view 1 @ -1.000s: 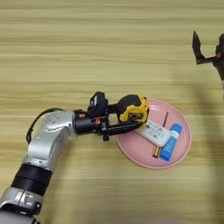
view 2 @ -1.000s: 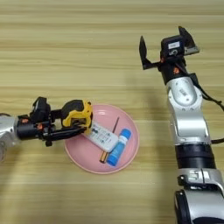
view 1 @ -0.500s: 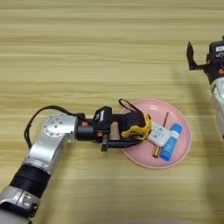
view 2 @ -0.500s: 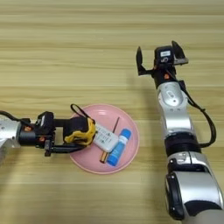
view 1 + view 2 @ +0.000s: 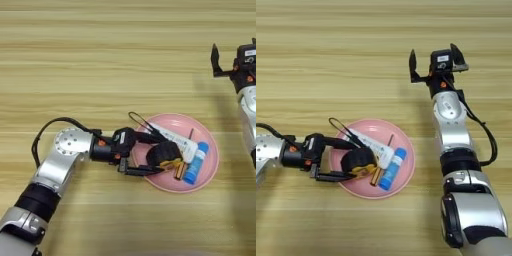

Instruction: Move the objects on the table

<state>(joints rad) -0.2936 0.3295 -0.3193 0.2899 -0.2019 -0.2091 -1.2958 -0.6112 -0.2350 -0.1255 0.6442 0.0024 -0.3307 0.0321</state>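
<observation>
My left gripper [image 5: 156, 154] reaches in from the left over the pink plate [image 5: 210, 172] and is opening around the yellow-black tape measure [image 5: 164, 153]. The tape measure rests low on the plate's left side, its black cord [image 5: 139, 120] looping out over the rim. Next to it on the plate lie the white remote [image 5: 179, 143], the blue white-banded tube [image 5: 195, 163] and the amber-handled screwdriver [image 5: 179, 170]. My right gripper [image 5: 436, 59] hangs open over bare table [image 5: 100, 60] at the far right, well away from the plate.
The left arm's black cable [image 5: 47, 131] arcs above the table beside the elbow. The right forearm [image 5: 453, 130] runs down the right side, well clear of the plate's right rim.
My left gripper has carried the tape measure right and down, from the plate's left rim onto the plate beside the remote. The right gripper has shifted slightly left.
</observation>
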